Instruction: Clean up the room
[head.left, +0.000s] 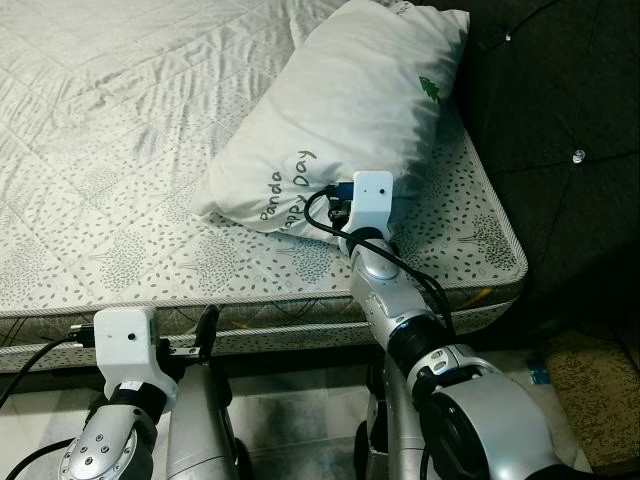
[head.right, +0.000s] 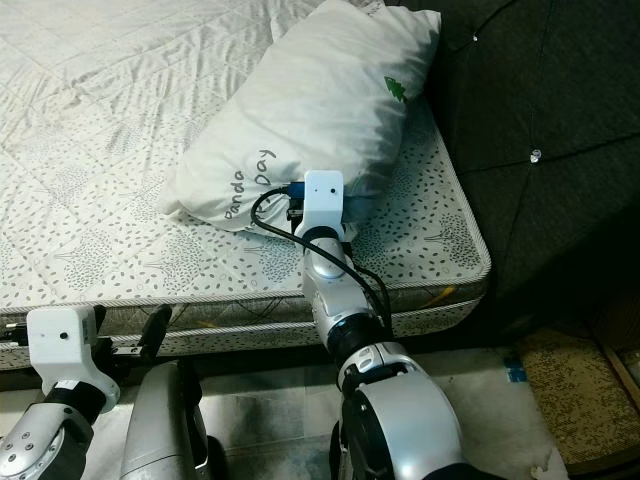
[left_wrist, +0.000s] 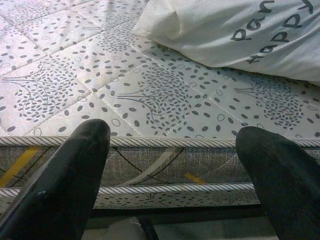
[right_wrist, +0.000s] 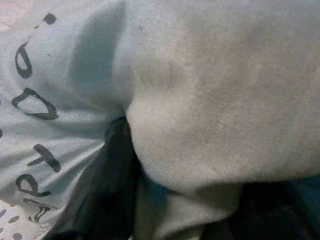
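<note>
While the white pillow lay at the mattress corner beside the dark headboard, the right gripper pinched its near edge — cloth bunched between the fingers. Left gripper hung spread before the mattress side.

The white pillow, lying at the mattress corner beside the dark headboard, carries dark handwritten-style lettering near its lower end reading "Panda" and "Happy Day". A small green tree emblem is printed near its upper end.
</note>
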